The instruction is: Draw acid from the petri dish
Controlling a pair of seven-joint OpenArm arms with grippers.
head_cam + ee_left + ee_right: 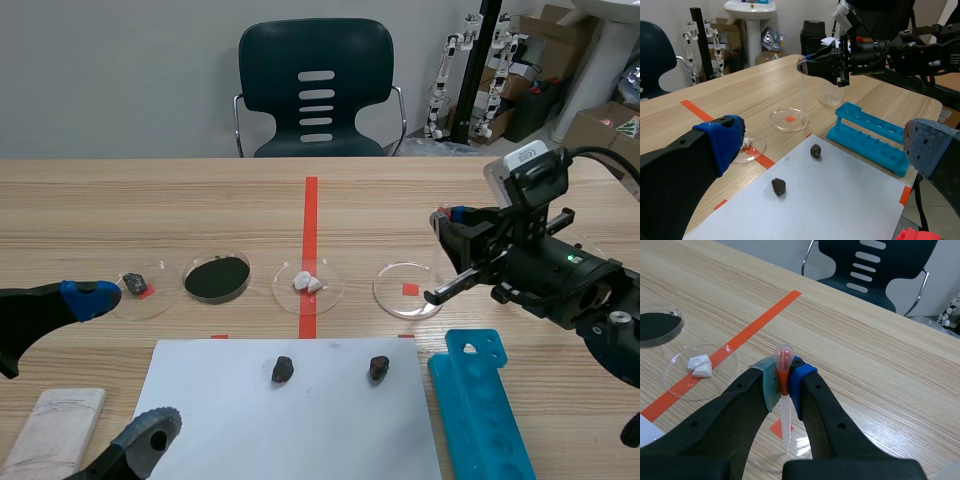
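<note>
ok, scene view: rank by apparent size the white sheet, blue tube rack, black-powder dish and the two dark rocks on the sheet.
1. White sheet
2. Blue tube rack, partly cut off at the picture's edge
3. Black-powder dish
4. Left rock and right rock: they look alike, so tied.

A clear pipette (785, 417) with an orange-red neck is seen between the dotted pads (769, 385), one grey-green, one blue, of the black right pincer (784, 380). Beneath the pincer, a seemingly colourless petri dish (392, 292) is shown.
</note>
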